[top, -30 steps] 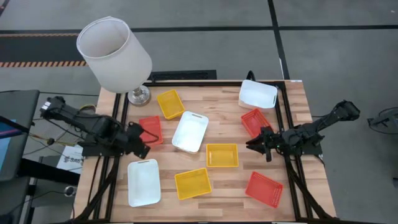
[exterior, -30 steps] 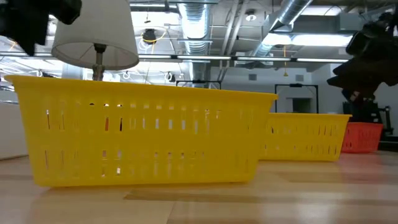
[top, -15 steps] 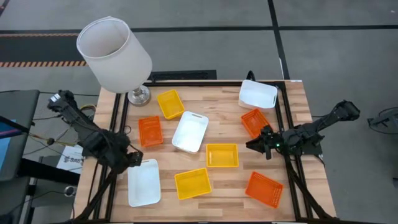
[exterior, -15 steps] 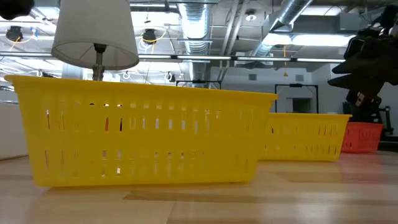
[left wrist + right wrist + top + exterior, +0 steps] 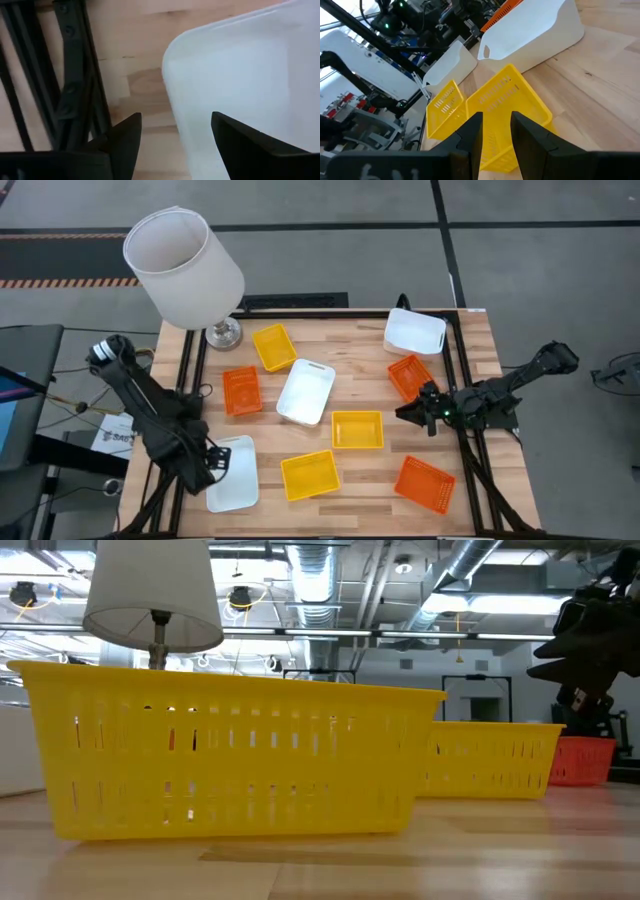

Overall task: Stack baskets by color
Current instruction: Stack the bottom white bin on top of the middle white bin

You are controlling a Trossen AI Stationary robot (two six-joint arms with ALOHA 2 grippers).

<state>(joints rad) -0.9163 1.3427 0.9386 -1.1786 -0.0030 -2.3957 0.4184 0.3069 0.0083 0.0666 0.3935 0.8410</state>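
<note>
Left tool hangs over the near left corner of the desk, its fingers spread wide on either side of the rim of a white basket. They hold nothing, and the rim shows free between them.

That white basket lies flat at the near left. Just beside it, on the near edge, sits a yellow basket; it fills most of the low view. Farther right along the same edge, well apart from it, lies an orange basket, turned at an angle.

Right tool is at mid-depth on the right side, pointing toward the middle of the desk. Its fingers stand a little apart and are empty. Near them lies a second yellow basket. Left of that a second white basket sits at an angle near the centre, and a second orange basket lies farther left. The third orange basket lies just beyond the right tool.

At the far side, the third yellow basket sits left of centre and the third white basket is at the far right corner. No basket is stacked on another. A lamp with a large white shade stands at the far left corner on its metal base.
</note>
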